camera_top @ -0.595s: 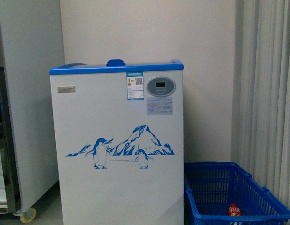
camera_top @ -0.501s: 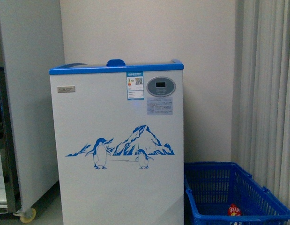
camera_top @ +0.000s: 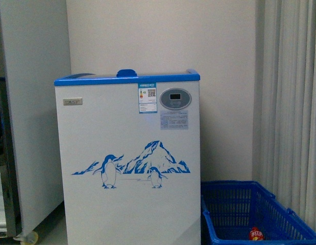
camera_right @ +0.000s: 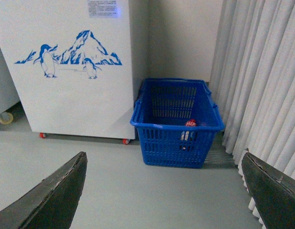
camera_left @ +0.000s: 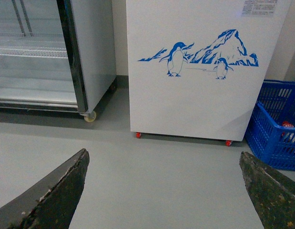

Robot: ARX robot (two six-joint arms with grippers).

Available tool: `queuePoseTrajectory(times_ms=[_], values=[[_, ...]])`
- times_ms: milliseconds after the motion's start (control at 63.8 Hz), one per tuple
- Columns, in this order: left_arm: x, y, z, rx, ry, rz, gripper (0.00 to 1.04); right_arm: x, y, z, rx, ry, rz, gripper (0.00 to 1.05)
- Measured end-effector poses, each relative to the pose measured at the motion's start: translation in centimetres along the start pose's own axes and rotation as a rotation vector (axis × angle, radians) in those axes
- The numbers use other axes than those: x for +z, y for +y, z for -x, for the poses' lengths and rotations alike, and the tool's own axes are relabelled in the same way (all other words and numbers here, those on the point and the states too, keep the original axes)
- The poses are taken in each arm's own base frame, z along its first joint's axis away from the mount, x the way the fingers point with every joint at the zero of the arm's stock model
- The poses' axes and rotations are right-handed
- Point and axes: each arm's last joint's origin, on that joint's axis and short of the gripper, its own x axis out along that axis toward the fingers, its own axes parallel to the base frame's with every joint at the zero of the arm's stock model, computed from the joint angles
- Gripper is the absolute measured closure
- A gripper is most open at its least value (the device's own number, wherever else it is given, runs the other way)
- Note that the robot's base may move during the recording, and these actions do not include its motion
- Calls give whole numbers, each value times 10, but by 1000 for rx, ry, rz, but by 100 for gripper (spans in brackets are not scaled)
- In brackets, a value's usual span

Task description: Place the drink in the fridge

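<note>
Down in the blue basket [camera_right: 161,127] beside the fridge [camera_right: 80,105], the drink [camera_right: 190,123] looks weighty, stiff and slick, so I judge a mid-body grip best; my left gripper [camera_left: 162,152] and right gripper [camera_right: 163,153] gape empty.

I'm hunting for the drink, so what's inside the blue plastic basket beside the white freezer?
Only the top of a red-capped, red-labelled bottle shows inside the blue plastic mesh basket. The basket's front wall covers its lower body.

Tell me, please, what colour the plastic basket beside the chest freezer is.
The basket is solid blue with lattice walls; the right wrist view shows it best.
</note>
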Motion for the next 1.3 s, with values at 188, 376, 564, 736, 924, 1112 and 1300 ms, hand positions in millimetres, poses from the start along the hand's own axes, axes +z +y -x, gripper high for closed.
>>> queuePoseTrajectory(times_ms=[188,376,564,736,924,1112,1300], values=[[0,0,0,0,0,0,8,0,0,0,0,0,0,7],[0,0,0,0,0,0,8,0,0,0,0,0,0,7],[0,0,0,0,0,0,8,0,0,0,0,0,0,7],[0,0,0,0,0,0,8,0,0,0,0,0,0,7],[0,0,0,0,0,0,8,0,0,0,0,0,0,7],[0,0,0,-1,0,0,8,0,0,0,0,0,0,7],[0,0,0,0,0,0,8,0,0,0,0,0,0,7]])
